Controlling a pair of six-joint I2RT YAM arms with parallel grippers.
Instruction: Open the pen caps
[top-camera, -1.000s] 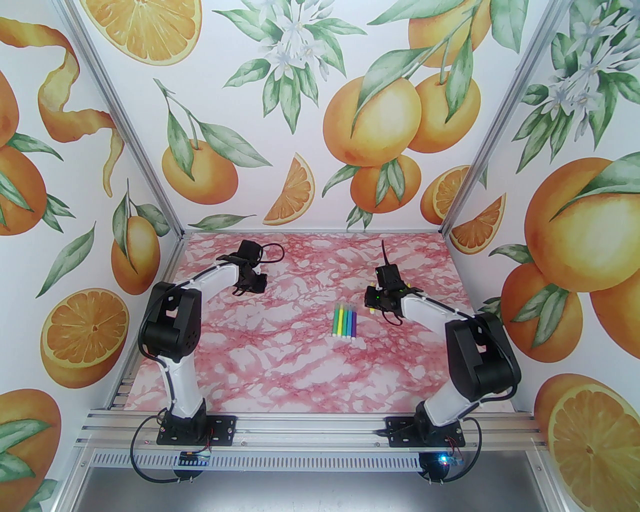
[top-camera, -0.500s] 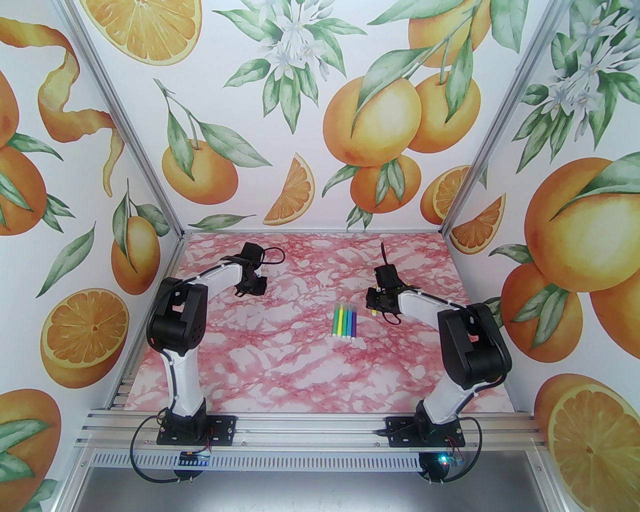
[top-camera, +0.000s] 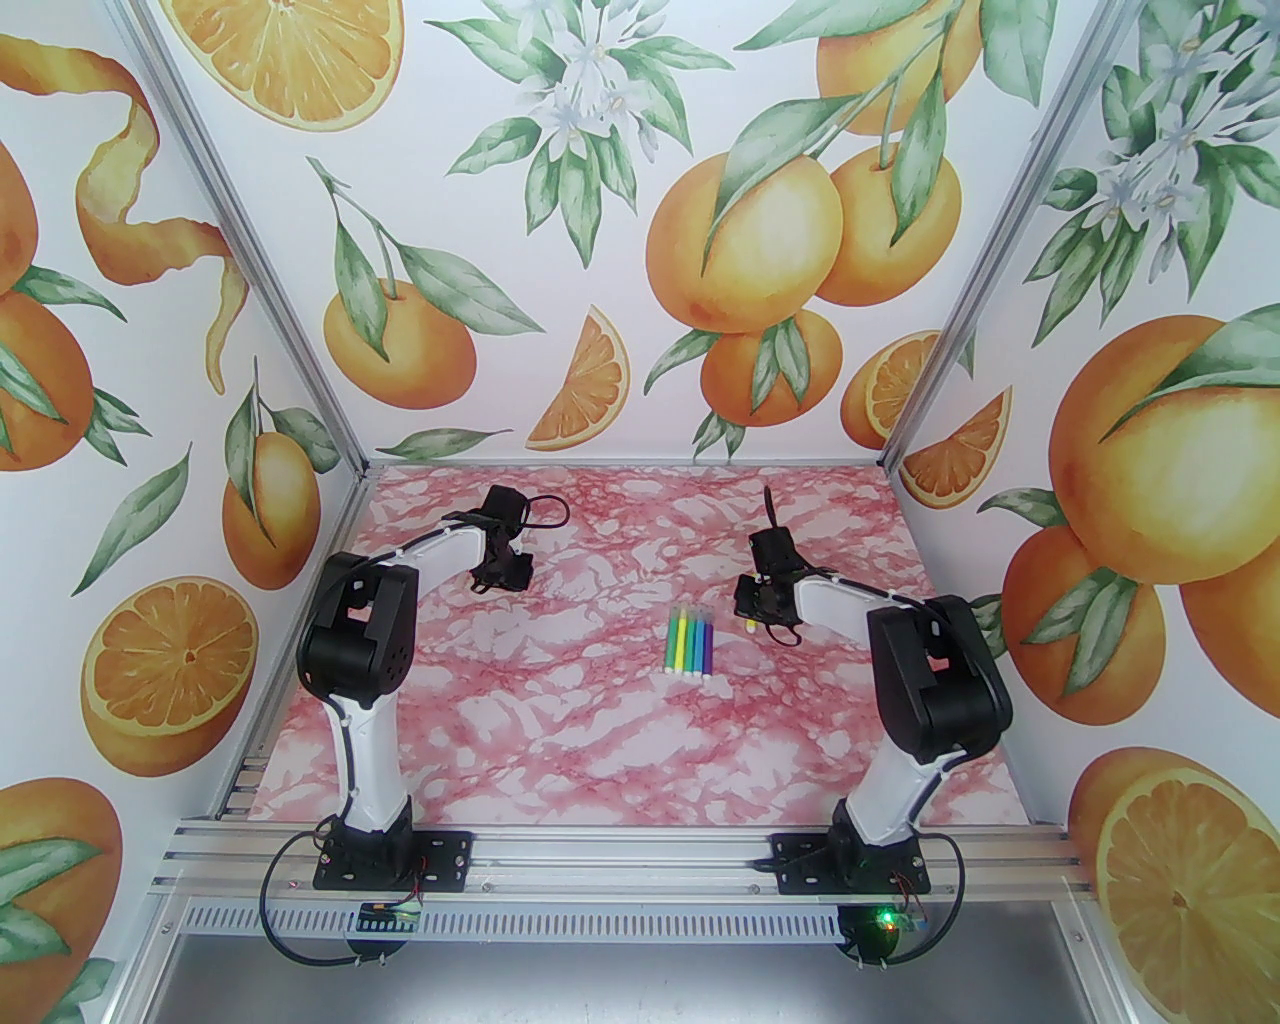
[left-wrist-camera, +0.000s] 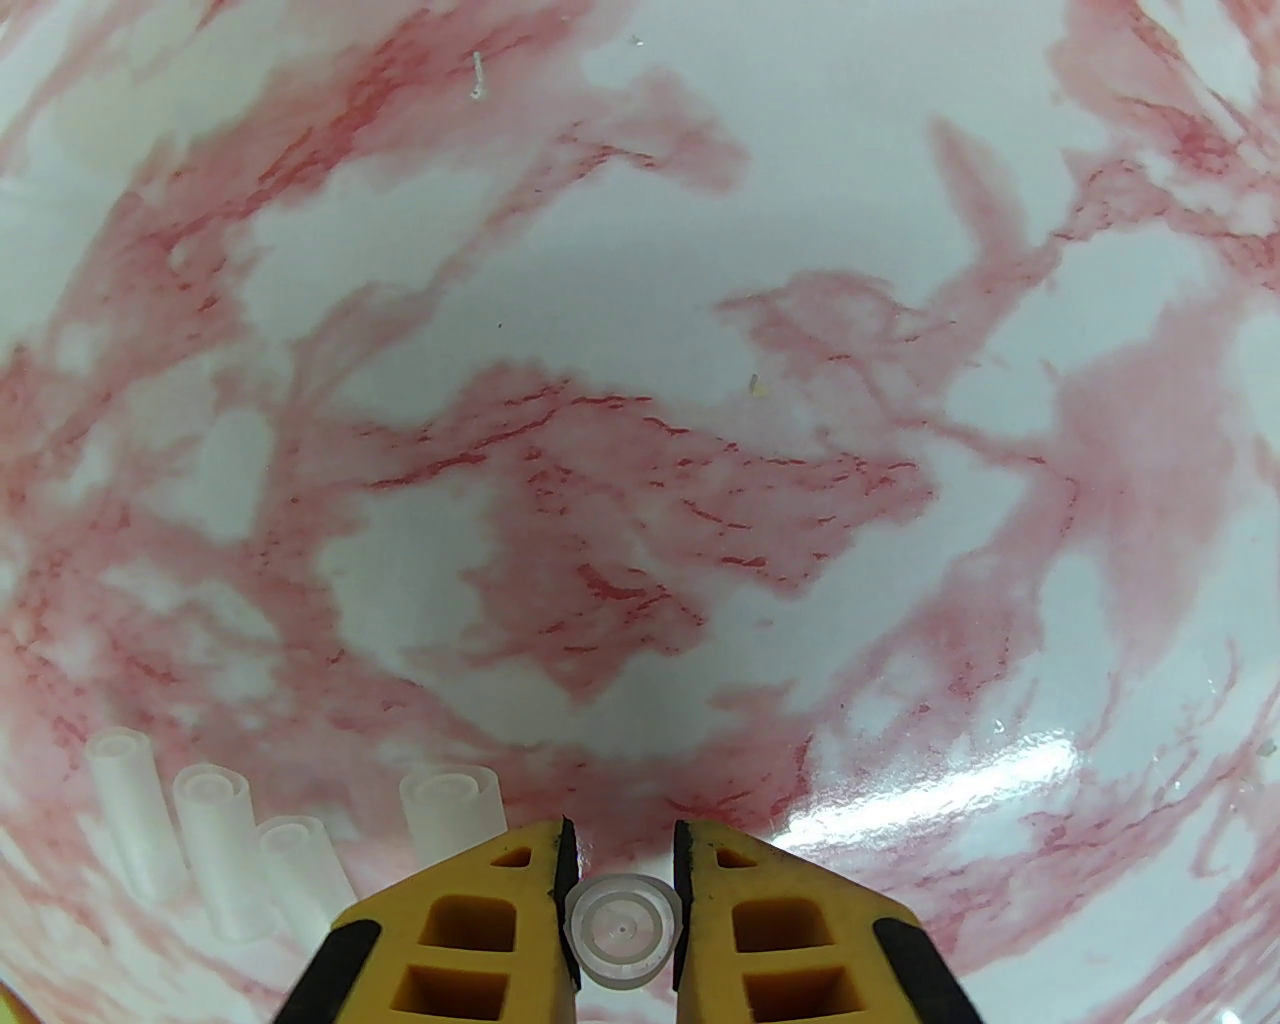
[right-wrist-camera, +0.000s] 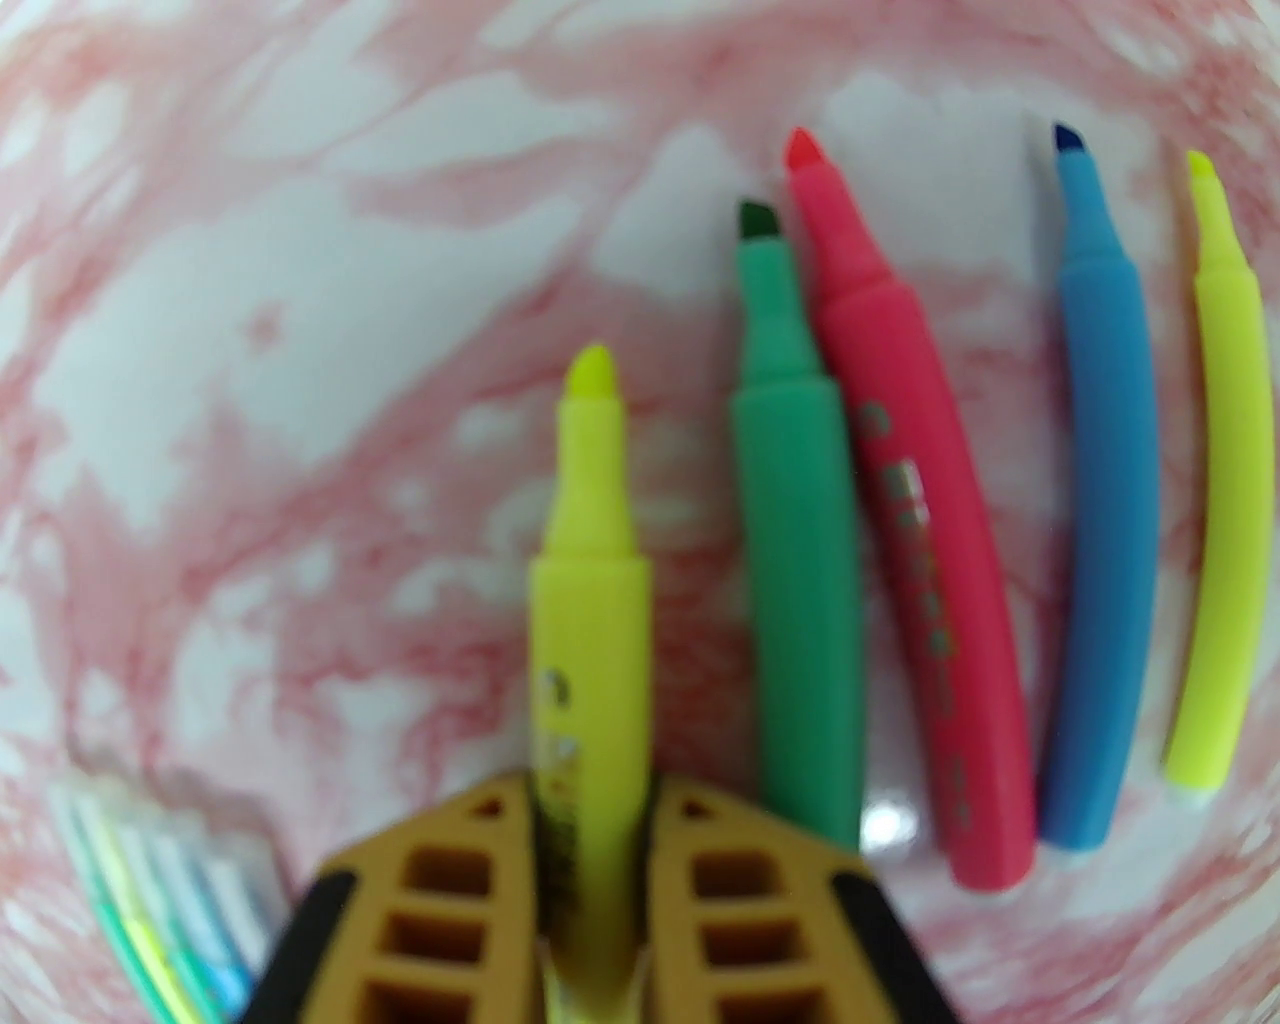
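1. Loose pen caps (left-wrist-camera: 215, 840): four short, translucent whitish tubes with no colour of their own. They sit on the pink marble table (top-camera: 560, 720), well left of the pen row (top-camera: 690, 645) and just beside the left gripper. Their long axes run roughly parallel, with the ringed ends toward the top of the left wrist view. Whether they lie flat or stand cannot be told.
2. Held pen cap (left-wrist-camera: 622, 930): the same translucent plastic, seen end-on as concentric rings. Its long axis runs along the fingers toward the camera.
3. Left gripper (left-wrist-camera: 622, 870) (top-camera: 505, 572): well left of the pen row. The jaws are narrow and pinch the held pen cap between the black pads.
4. Pen row: five slim pens side by side mid-table, with white plugs at the near ends. Their long axes run near to far.
5. Right gripper (right-wrist-camera: 595, 790) (top-camera: 752, 600): just right of the pen row. It is clamped on a bare yellow marker (right-wrist-camera: 590, 600), whose tip points away from the fingers.
6. Uncapped markers: green (right-wrist-camera: 795, 560), pink (right-wrist-camera: 910, 560), blue (right-wrist-camera: 1100, 500) and lime (right-wrist-camera: 1225, 500). They lie on the side of the right gripper away from the pen row, with their tips pointing the same way as the yellow marker's.
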